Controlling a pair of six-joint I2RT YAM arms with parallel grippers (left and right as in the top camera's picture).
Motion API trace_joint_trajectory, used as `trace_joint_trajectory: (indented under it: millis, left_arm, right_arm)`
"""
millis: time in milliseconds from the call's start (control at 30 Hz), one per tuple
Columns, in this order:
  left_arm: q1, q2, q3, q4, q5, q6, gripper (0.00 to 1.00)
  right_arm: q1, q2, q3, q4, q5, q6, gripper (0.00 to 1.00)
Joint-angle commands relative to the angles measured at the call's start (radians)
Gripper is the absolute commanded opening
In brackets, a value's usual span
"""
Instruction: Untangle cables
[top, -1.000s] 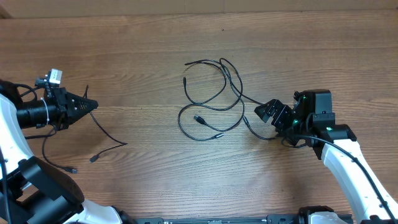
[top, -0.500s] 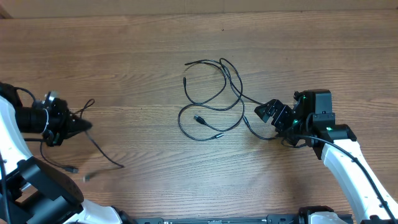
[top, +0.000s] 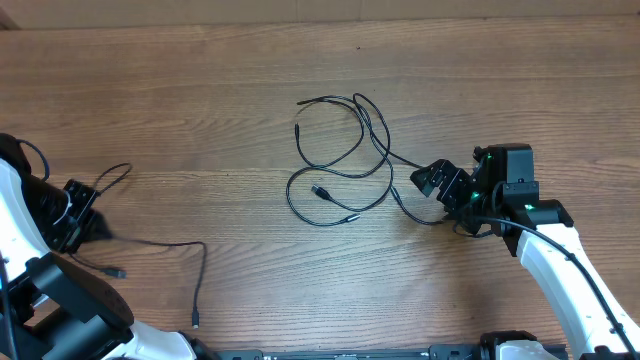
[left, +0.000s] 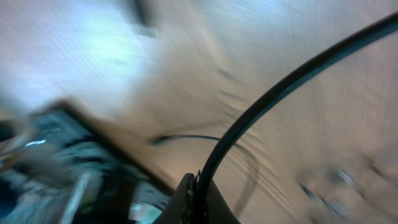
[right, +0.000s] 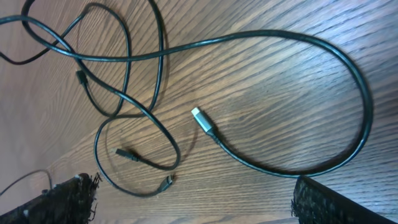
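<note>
Black cable (left: 273, 94) clamped in left tool (left: 195, 194) — right tool (top: 432, 180) gapes beside the tangle (right: 127, 57).

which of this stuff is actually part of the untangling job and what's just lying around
Part of the job:
- tangled cables in the middle of the table
- separate cable on the left, pinched in the left fingers

Just there:
- wooden table
- black frame along the near edge
</note>
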Motion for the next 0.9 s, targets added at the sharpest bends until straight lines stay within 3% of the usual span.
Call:
trace_joint_trajectory:
  millis: [0, 267, 467, 600, 767, 867]
  left_arm:
    - [0.003, 0.0, -0.002, 0.004, -0.356, -0.203, 0.04]
    - [-0.032, 0.0, 0.0, 0.037, -0.779, -0.384, 0.04]
    - [-0.09, 0.0, 0.0, 0.16, -0.98, -0.376, 0.04]
    - [-0.155, 0.0, 0.0, 0.29, -1.1, -0.18, 0.04]
    - [-0.248, 0.0, 0.0, 0.496, -1.269, 0.175, 0.04]
    - [-0.283, 0.0, 0.0, 0.58, -1.355, 0.287, 0.04]
  right_arm:
    - [0.004, 0.002, 0.018, 0.006, 0.041, 0.001, 1.0]
    - [0.004, 0.002, 0.018, 0.005, 0.043, 0.001, 1.0]
    - [0.004, 0.002, 0.018, 0.005, 0.043, 0.001, 1.0]
    - [0.004, 0.002, 0.018, 0.005, 0.043, 0.001, 1.0]
    - [0.004, 0.002, 0.018, 0.005, 0.043, 0.0, 1.0]
    - [0.004, 0.002, 0.018, 0.005, 0.043, 0.0, 1.0]
